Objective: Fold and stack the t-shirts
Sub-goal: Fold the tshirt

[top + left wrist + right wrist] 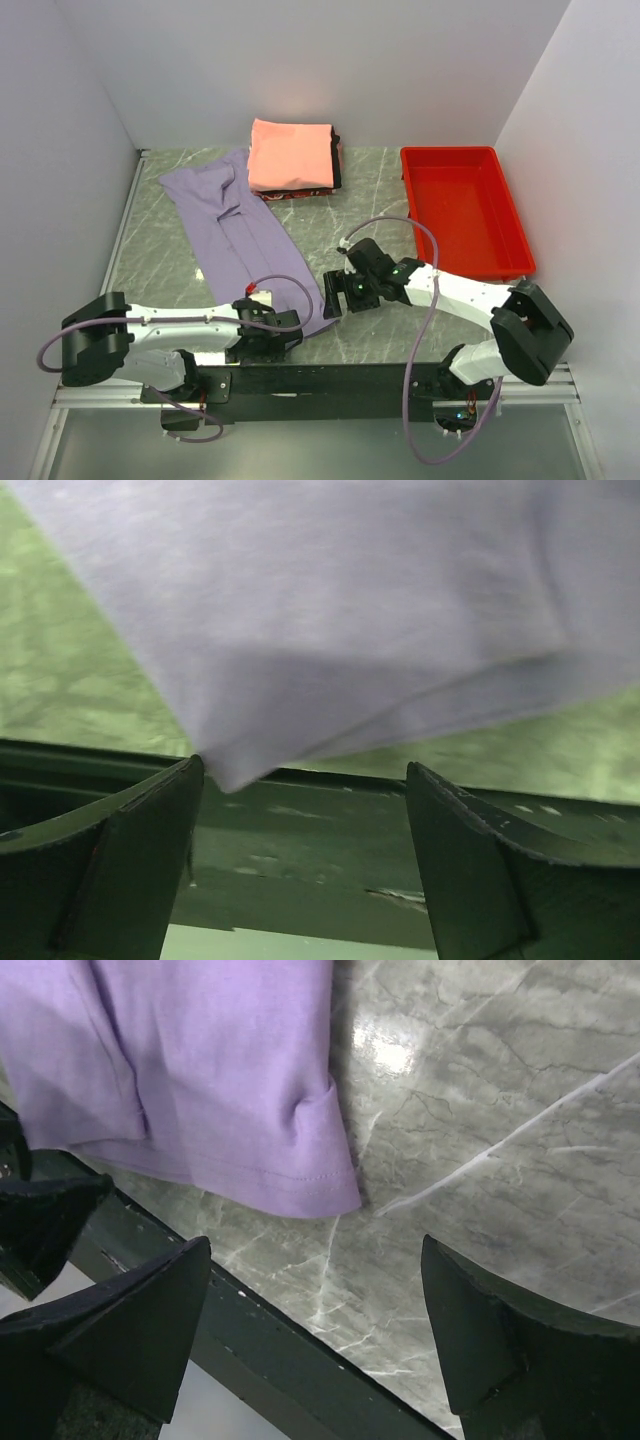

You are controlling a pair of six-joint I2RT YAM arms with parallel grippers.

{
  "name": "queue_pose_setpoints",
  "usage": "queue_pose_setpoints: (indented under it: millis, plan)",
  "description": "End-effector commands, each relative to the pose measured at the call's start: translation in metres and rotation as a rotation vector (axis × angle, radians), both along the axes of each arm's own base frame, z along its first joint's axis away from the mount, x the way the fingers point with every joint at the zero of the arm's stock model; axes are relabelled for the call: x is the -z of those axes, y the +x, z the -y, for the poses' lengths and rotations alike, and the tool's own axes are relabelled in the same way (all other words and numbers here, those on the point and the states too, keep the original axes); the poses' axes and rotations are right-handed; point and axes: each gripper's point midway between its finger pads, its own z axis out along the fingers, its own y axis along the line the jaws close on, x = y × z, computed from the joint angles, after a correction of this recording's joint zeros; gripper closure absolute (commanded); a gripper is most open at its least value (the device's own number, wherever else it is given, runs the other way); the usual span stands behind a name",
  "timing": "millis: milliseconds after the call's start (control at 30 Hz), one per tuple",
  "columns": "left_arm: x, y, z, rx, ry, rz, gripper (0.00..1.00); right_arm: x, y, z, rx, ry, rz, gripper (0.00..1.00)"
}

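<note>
The left pincer (305,767) stood apart at the near corner of the lavender t-shirt (240,235); the right pincer (317,1247) gaped beside its hem. The shirt lay on the table (400,330), folded t-shirts (292,157) stacked behind it.

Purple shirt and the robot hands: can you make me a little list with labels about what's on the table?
Table: grey-green marble
Purple shirt: lavender t-shirt, lying in a long strip, near end at the table's front edge, not stacked
Shirt pile: salmon-pink folded shirt on top, black shirt and dark red shirt peeking out beneath, far side
Red tray: right side, apart from the shirts
Left end effector: open, at the purple shirt's near corner, not gripping
Right end effector: open, beside the shirt's hem, over bare table
</note>
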Motion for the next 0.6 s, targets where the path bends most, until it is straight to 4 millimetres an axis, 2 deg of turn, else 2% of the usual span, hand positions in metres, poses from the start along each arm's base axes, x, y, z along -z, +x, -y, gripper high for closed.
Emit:
queue_pose_setpoints:
  millis: [0,167,233,367,400,467,567]
  plan:
    - [-0.002,0.001,-0.012,-0.041,0.064,0.017,0.14,0.0,0.0,-0.008,0.007,0.022,-0.006,0.09]
    - [0.01,-0.003,-0.002,-0.014,0.024,-0.011,0.2,0.005,0.0,-0.009,0.002,0.009,-0.023,0.11]
    - [0.013,-0.006,-0.003,-0.014,0.026,-0.026,0.28,0.006,-0.001,-0.01,0.0,0.011,-0.033,0.12]
    - [0.019,-0.009,-0.012,-0.011,0.067,-0.04,0.52,0.013,-0.005,-0.014,-0.012,0.011,-0.073,0.17]
    - [0.019,-0.01,-0.012,-0.008,0.073,-0.045,0.61,0.015,-0.005,-0.015,-0.014,0.012,-0.077,0.18]
    - [0.02,-0.011,-0.011,0.0,0.077,-0.057,0.69,0.02,-0.007,-0.017,-0.017,0.009,-0.089,0.21]
    - [0.021,-0.012,-0.013,0.007,0.085,-0.063,0.81,0.024,-0.005,-0.021,-0.014,0.008,-0.089,0.32]
